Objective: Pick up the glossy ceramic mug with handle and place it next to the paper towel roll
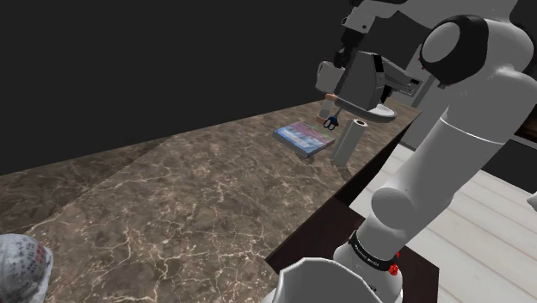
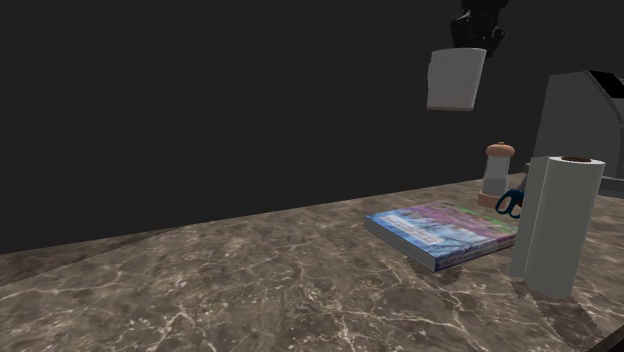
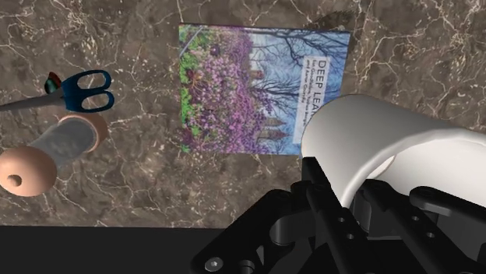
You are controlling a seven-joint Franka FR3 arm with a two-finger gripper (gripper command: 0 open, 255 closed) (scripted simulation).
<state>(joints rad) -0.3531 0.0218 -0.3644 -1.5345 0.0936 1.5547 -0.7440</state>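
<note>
Mug [image 2: 455, 78], smooth white cylinder (perhaps glazed), in pincer [image 2: 472, 42] above marbled counter [image 2: 250, 285]

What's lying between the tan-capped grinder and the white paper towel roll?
Blue-handled scissors, lying on the brown marble counter near the clear tan-capped grinder, behind the upright white paper towel roll; the second exterior view shows it.

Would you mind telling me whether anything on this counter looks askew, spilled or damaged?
Nothing stands out: the book lies flat, the paper towel roll stands upright, and the gripper holds the white mug in the air above the counter.
</note>
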